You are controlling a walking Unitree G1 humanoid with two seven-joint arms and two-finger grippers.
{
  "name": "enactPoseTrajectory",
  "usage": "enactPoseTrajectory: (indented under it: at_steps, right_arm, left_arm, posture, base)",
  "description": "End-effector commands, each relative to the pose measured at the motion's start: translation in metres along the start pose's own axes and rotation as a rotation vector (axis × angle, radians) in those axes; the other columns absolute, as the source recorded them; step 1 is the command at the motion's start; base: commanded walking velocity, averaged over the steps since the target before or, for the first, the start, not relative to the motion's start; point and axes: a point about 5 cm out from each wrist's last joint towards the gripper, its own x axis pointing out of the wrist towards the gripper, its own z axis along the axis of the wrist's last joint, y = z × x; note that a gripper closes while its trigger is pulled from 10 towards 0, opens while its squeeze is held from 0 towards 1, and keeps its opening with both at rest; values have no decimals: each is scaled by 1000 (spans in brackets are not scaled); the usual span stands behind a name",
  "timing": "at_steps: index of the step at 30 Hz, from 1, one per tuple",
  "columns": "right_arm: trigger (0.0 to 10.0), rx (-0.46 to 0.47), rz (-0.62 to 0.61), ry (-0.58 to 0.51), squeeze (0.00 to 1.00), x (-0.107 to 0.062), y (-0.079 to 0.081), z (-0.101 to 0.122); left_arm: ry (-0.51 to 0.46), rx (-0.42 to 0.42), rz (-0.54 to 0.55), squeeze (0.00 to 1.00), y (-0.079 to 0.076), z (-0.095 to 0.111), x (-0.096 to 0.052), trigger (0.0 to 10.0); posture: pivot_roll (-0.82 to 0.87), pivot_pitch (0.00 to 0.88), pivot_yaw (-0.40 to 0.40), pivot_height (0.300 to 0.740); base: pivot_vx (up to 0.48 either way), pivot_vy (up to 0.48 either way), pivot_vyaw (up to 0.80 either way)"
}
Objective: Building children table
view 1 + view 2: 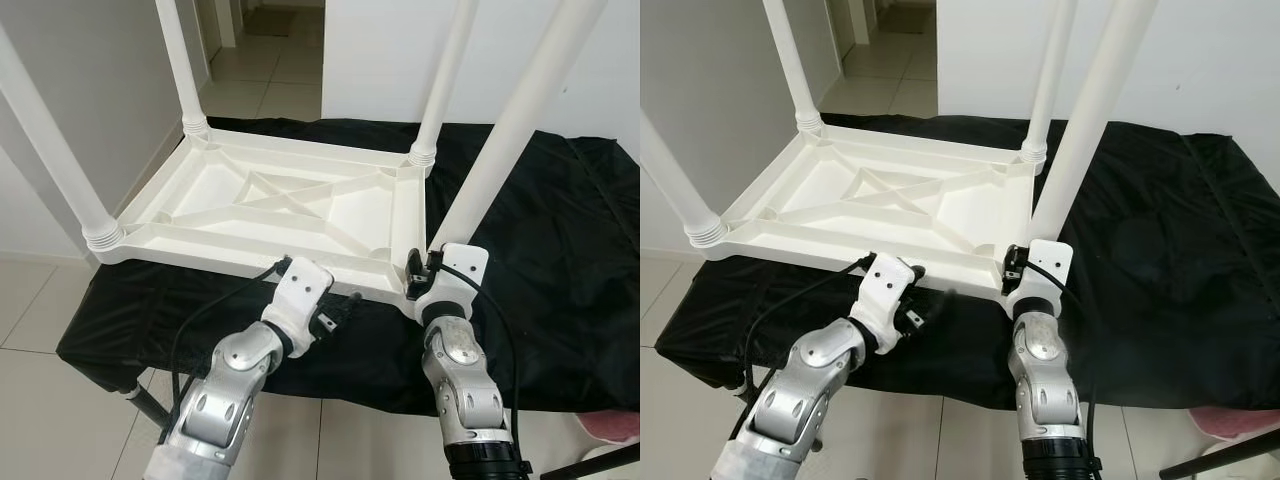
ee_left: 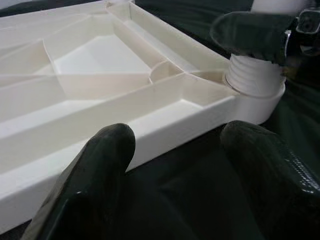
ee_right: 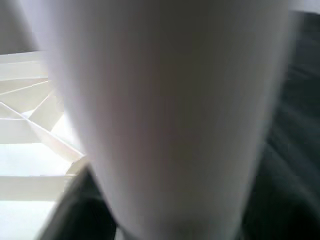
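Ahead of me in the left eye view, the white table top (image 1: 270, 205) lies upside down on a black cloth (image 1: 560, 270), ribbed underside up, with four white legs rising from its corners and cut off at the picture's upper edge. My right gripper (image 1: 425, 275) sits at the near right corner, against the base of the near right leg (image 1: 510, 130); its fingers are visible just left of the wrist housing. My left gripper (image 1: 335, 315) hangs just before the top's near edge, above the cloth.

Seen from the right eye, the same layout holds, with tiled floor (image 1: 670, 290) beside the cloth.

Through my left wrist view, my two black fingers (image 2: 95, 170) stand apart, holding nothing, with the table top's near rim just beyond them. The threaded base of the near right leg (image 2: 252, 75) sits in its corner socket, a dark finger of my right gripper across it.

My right wrist view is blurred: the leg (image 3: 170, 115) looms very close, and I seem clamped on it.
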Motion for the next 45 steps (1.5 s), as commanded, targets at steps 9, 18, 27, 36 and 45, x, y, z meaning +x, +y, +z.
enactPoseTrajectory:
  at_steps: [9,18,27,36,45]
  right_arm:
    - [10000,-13,128,-27,451,4,-14,6]
    - [10000,-100,350,-39,0,17,-26,11]
    - [8392,-197,566,-25,0,29,-30,10]
    - [431,-267,684,0,0,41,-37,9]
    - [0,-253,703,45,0,39,-47,-4]
  left_arm:
    - [3,6,23,0,1,1,1,10000]
    - [3,8,26,0,2,1,2,10000]
    - [3,14,20,0,4,2,4,10000]
    - [5,20,20,0,5,2,3,10000]
    - [5,21,28,0,5,2,1,10000]
  posture:
    - [-16,29,47,740]
    - [-21,24,52,740]
    - [-22,23,63,740]
    - [-14,22,64,740]
    - [-9,24,69,740]
  base:
    - [0,0,0]
    - [0,0,0]
    - [0,0,0]
    - [0,0,0]
    - [0,0,0]
